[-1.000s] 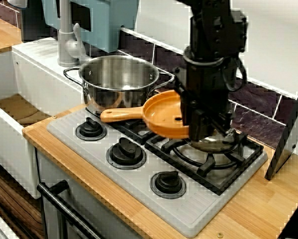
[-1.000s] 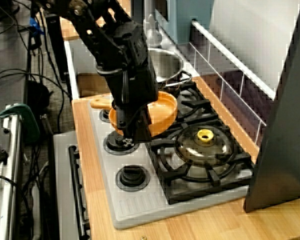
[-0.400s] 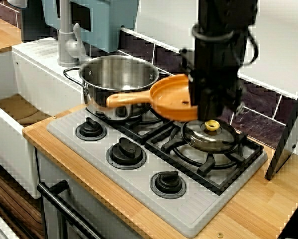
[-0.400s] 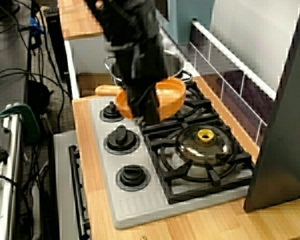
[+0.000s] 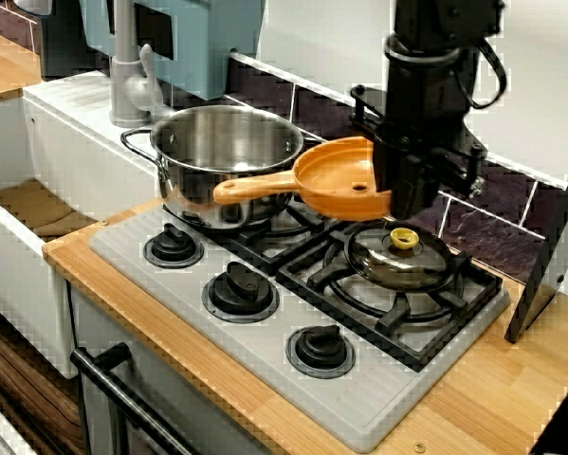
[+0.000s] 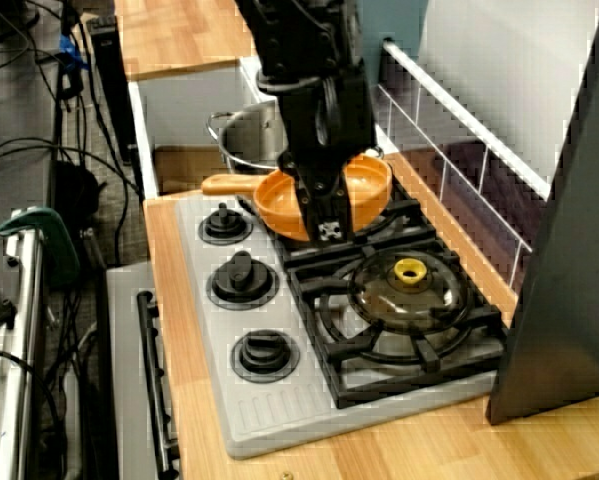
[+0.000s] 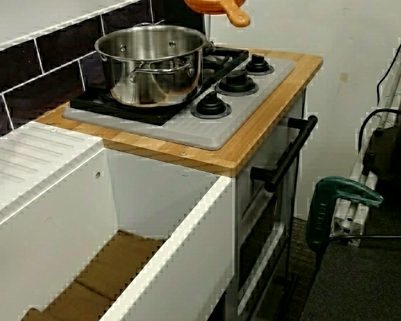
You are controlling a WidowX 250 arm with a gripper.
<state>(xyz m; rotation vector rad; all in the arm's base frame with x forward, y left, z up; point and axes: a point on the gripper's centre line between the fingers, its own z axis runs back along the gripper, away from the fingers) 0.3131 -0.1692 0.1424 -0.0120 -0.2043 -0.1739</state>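
Observation:
My gripper (image 5: pixel 409 197) is shut on the rim of an orange frying pan (image 5: pixel 335 179) and holds it in the air over the back of the stove, with the handle (image 5: pixel 255 188) pointing left toward the steel pot (image 5: pixel 229 144). From the side view the gripper (image 6: pixel 327 222) comes down across the pan (image 6: pixel 277 200), hiding its middle. Below and right of the pan, a glass lid with a yellow knob (image 5: pixel 404 238) lies on the right burner. The view from the sink end catches only the pan's underside and handle tip (image 7: pixel 238 18) above the pot (image 7: pixel 153 61).
The grey stove top (image 5: pixel 378 403) carries three black knobs (image 5: pixel 234 287) along its front. A faucet (image 5: pixel 124 66) and white sink (image 7: pixel 153 227) lie to the left. A dark board (image 5: pixel 549 265) leans at the right end. Tiled wall (image 5: pixel 497 204) behind.
The gripper has lifted the orange pan up and carried it toward the back right, away from the front knobs. The glass lid, partly hidden before, now shows fully.

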